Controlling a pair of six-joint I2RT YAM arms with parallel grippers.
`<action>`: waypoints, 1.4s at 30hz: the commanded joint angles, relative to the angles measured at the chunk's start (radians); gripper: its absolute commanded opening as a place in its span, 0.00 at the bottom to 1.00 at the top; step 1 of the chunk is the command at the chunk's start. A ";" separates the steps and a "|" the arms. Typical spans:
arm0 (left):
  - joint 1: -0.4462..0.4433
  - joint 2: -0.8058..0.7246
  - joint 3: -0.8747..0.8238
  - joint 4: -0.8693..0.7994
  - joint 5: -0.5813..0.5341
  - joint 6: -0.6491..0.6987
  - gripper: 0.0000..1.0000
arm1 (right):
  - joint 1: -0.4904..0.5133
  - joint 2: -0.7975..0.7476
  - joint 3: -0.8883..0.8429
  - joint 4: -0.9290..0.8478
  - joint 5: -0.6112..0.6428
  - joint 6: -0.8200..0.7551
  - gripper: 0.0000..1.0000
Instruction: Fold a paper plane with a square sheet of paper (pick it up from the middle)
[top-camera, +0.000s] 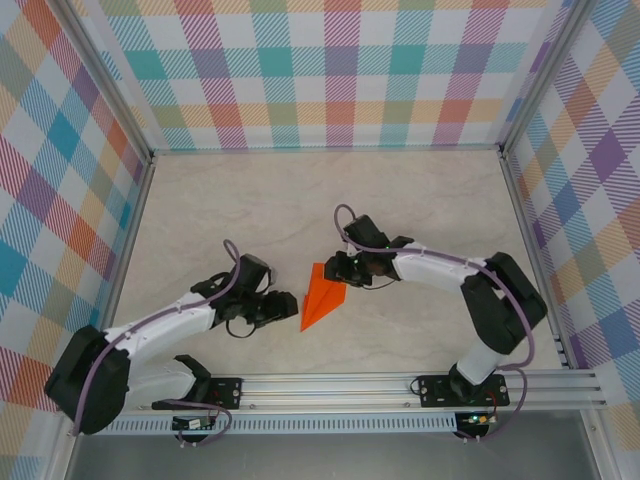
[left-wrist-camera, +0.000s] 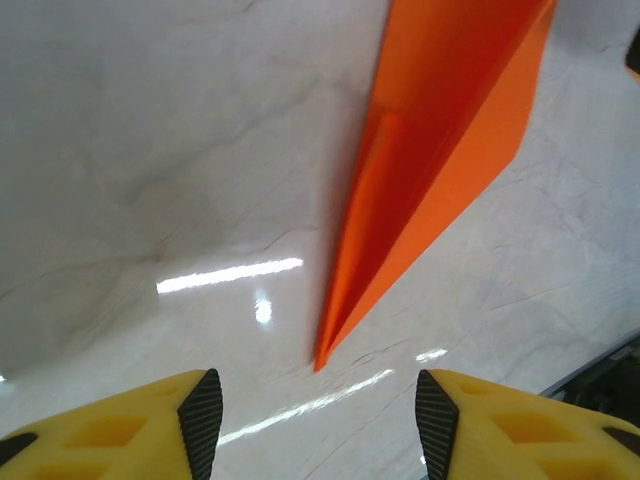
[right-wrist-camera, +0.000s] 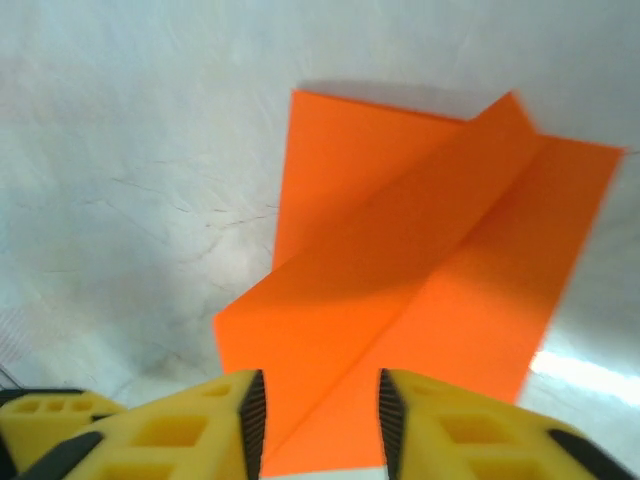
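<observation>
Lying flat on the worktop (top-camera: 250, 200), the paper plane (top-camera: 322, 295) has its nose ahead of the open left hand (left-wrist-camera: 318, 410), tail beneath the open right hand (right-wrist-camera: 320, 405), likely awaiting creasing.

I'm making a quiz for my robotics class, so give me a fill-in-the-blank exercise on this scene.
The paper plane is ___ in colour. The left fingers stand ___, clear of the paper. The right fingers sit at its wide end, while its sharp tip points toward the ___ arm.
Missing words: orange; open; left.
</observation>
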 joint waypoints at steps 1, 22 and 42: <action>0.017 0.099 0.095 0.028 0.057 0.074 0.58 | 0.006 -0.078 -0.062 -0.110 0.117 0.158 0.45; 0.020 0.468 0.268 0.036 0.098 0.150 0.48 | 0.010 0.019 -0.166 0.156 -0.053 0.315 0.47; 0.019 0.503 0.255 0.054 0.109 0.150 0.23 | 0.020 0.052 -0.178 0.302 -0.111 0.336 0.43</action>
